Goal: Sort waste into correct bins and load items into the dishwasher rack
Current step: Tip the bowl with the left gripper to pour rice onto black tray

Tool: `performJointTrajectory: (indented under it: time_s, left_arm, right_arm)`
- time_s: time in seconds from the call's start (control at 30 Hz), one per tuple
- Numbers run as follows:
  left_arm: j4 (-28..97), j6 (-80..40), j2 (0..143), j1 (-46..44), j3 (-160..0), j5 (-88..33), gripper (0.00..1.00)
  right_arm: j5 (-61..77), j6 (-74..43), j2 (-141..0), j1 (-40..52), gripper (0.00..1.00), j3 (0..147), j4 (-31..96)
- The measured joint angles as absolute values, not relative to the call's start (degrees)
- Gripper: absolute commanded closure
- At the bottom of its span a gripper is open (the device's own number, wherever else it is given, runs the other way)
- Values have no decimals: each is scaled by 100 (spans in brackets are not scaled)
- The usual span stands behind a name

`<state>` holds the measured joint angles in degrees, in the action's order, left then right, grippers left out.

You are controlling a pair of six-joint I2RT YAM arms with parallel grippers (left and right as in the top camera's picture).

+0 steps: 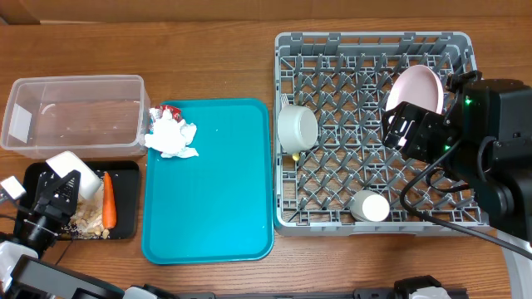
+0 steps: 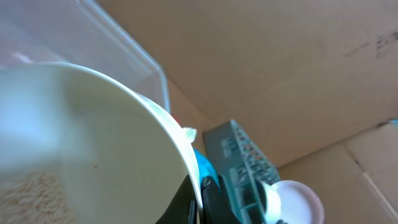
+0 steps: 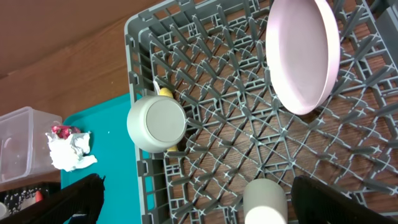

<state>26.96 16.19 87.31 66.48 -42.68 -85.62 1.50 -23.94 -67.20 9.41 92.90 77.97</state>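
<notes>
Cream-coloured and tilted, a small bowl (image 1: 68, 164) is clamped at its rim by the left gripper (image 1: 60, 193) directly above the black tray (image 1: 125, 195), where carrot (image 1: 107, 211) and rice bits (image 1: 86, 223) are lying. The right gripper (image 1: 405, 126), spread and empty, is held far right of that tray, over the dishwasher rack (image 1: 366, 37).

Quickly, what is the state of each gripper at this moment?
Left gripper: closed on the rim of a pale bowl, over the black tray.
Right gripper: open, holding nothing, above the dishwasher rack.
</notes>
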Motion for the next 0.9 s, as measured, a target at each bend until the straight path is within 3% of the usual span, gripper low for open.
performJointTrajectory:
  time_s: [0.43, 0.63, 0.9]
  left_arm:
    - [2491, 1608, 8735, 6648, -4268, -8750, 96]
    - [3811, 2150, 8735, 6650, -4254, -8858, 96]
    - [3009, 2108, 8746, 7081, -4235, -8901, 96]
  right_arm:
    - [150, -2394, -6720, 941, 0, 9290, 7806]
    - [150, -2392, -6720, 941, 0, 9290, 7911]
    - [150, -2397, -6720, 941, 0, 9290, 7909]
